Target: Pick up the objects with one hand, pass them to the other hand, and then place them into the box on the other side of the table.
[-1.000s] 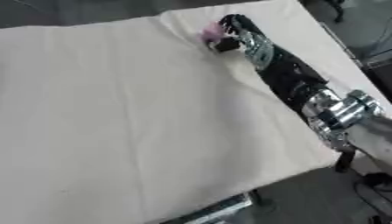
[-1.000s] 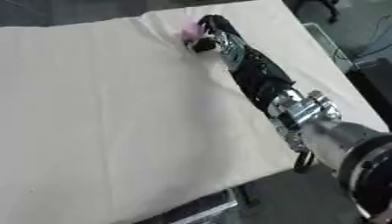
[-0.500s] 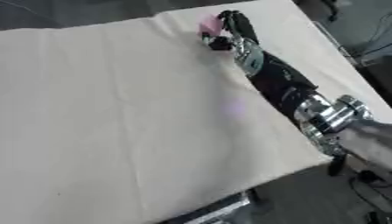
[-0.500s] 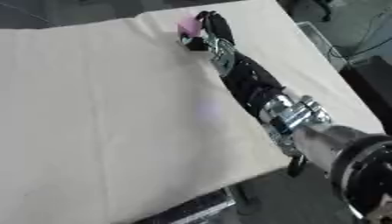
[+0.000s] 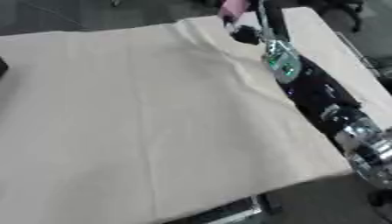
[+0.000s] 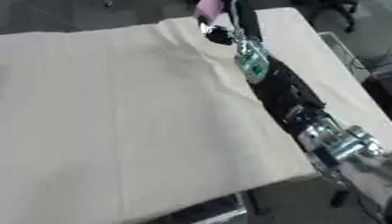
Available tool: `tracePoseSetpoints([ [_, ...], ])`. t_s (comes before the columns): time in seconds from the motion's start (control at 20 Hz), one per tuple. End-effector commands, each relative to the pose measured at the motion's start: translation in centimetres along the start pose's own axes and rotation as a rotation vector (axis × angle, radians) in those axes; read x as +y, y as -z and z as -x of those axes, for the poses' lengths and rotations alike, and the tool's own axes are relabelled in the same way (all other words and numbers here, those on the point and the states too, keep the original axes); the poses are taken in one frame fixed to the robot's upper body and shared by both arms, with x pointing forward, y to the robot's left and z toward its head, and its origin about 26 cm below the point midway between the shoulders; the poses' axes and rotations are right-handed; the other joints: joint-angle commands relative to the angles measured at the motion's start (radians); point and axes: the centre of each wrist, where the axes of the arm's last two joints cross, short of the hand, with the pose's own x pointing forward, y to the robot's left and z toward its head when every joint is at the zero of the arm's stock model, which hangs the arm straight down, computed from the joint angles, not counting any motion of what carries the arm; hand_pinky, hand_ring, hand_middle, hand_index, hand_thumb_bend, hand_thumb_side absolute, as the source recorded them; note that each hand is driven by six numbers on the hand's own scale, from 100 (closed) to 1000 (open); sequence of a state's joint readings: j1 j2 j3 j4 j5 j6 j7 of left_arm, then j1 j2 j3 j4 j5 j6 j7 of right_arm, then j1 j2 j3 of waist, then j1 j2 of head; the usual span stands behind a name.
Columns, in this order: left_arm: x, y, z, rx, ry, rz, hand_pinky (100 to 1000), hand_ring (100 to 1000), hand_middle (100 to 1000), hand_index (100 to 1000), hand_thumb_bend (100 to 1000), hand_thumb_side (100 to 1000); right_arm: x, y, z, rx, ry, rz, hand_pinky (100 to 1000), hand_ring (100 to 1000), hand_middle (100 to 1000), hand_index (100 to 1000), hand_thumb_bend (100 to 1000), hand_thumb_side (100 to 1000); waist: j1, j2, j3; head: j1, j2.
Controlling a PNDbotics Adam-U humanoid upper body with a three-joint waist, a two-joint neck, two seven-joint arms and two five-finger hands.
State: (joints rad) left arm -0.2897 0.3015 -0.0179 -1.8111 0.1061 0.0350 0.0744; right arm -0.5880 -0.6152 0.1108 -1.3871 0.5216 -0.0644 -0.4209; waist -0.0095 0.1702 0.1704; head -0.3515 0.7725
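Note:
A small pink object [image 5: 232, 7] shows at the far edge of the table, cut off by the top of the picture. My right arm stretches from the lower right up to it. My right hand [image 5: 266, 17] lies against the object's right side, fingers curled round it, and a black rounded tip [image 5: 245, 34] sits just below the pink. The object is held up above the table. No box is in view, and my left hand does not show.
A cream cloth [image 5: 138, 113] with soft creases covers the table. The table's right edge [image 5: 360, 78] runs beside my forearm and its near edge [image 5: 253, 192] crosses the lower right. A dark shape [image 5: 2, 68] touches the left border. Floor and dark gear lie beyond the right edge.
The whole picture has shifted, so the camera has moved. My right hand has stayed at the pink object, which now sits at the top border.

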Motion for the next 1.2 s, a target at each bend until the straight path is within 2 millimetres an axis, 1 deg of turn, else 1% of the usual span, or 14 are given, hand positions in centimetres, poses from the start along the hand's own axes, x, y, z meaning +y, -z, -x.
tracePoseSetpoints([
  [0.05, 0.7, 0.7, 0.2, 0.037, 0.004, 0.072, 691, 741, 723, 837, 490, 732, -2.5, 0.7, -7.9, -0.302, 0.035, 0.046, 732, 653, 531, 620, 292, 237, 0.001, -0.025, -0.012, 0.084, -0.002],
  [0.15, 0.5, 1.1, 0.5, 0.059, -0.022, 0.133, 695, 751, 734, 844, 504, 733, -3.0, -0.2, -12.0, -0.45, 0.081, 0.039, 736, 654, 536, 626, 293, 231, 0.003, -0.031, -0.026, 0.125, -0.002],
  [0.25, 0.2, 1.7, 0.5, 0.076, -0.051, 0.211, 699, 765, 748, 853, 529, 737, -3.2, -1.1, -15.3, -0.583, 0.124, 0.025, 741, 654, 542, 631, 298, 223, 0.008, -0.035, -0.033, 0.157, -0.002],
  [0.3, -0.1, 2.0, 0.5, 0.084, -0.063, 0.255, 700, 767, 750, 855, 534, 737, -3.2, -1.4, -16.6, -0.647, 0.138, 0.015, 741, 653, 543, 631, 298, 222, 0.01, -0.037, -0.036, 0.169, -0.002],
  [0.35, -0.2, 2.2, 0.5, 0.091, -0.071, 0.29, 700, 767, 750, 855, 534, 737, -3.1, -1.7, -17.4, -0.691, 0.145, 0.005, 741, 653, 543, 631, 298, 222, 0.012, -0.038, -0.037, 0.175, -0.002],
  [0.45, -0.2, 2.4, 0.5, 0.096, -0.081, 0.32, 700, 767, 750, 855, 534, 737, -2.9, -1.9, -18.1, -0.725, 0.146, -0.004, 741, 653, 543, 631, 298, 222, 0.013, -0.039, -0.038, 0.18, -0.002],
  [0.5, -0.7, 2.7, 0.4, 0.102, -0.08, 0.38, 707, 778, 764, 845, 570, 742, -2.4, -2.1, -19.0, -0.775, 0.167, -0.029, 740, 647, 543, 631, 297, 224, 0.014, -0.039, -0.036, 0.182, -0.002],
  [0.6, -1.7, 3.3, 0.0, 0.119, -0.084, 0.512, 709, 782, 771, 834, 587, 736, -1.4, -2.7, -20.7, -0.867, 0.209, -0.092, 738, 645, 543, 631, 294, 225, 0.015, -0.038, -0.033, 0.188, -0.002],
  [0.75, -2.7, 3.9, -0.5, 0.127, -0.088, 0.639, 710, 785, 776, 827, 595, 732, -0.7, -2.9, -21.9, -0.931, 0.249, -0.138, 737, 643, 543, 630, 291, 225, 0.012, -0.033, -0.028, 0.197, -0.002],
  [0.8, -3.0, 4.0, -0.7, 0.125, -0.092, 0.671, 711, 786, 777, 823, 597, 731, -0.5, -3.0, -22.2, -0.941, 0.258, -0.146, 712, 641, 543, 630, 290, 225, 0.012, -0.031, -0.027, 0.198, -0.002],
  [0.9, -3.7, 4.2, -1.3, 0.119, -0.097, 0.723, 710, 785, 776, 821, 596, 728, -0.1, -3.0, -22.4, -0.951, 0.271, -0.162, 690, 639, 543, 630, 286, 225, 0.011, -0.027, -0.025, 0.198, -0.002],
  [1.2, -5.4, 4.3, -2.6, 0.12, -0.079, 0.843, 710, 788, 778, 823, 611, 716, 1.4, -3.4, -22.7, -0.971, 0.281, -0.216, 697, 637, 542, 628, 284, 226, 0.012, -0.022, -0.025, 0.194, -0.002],
])
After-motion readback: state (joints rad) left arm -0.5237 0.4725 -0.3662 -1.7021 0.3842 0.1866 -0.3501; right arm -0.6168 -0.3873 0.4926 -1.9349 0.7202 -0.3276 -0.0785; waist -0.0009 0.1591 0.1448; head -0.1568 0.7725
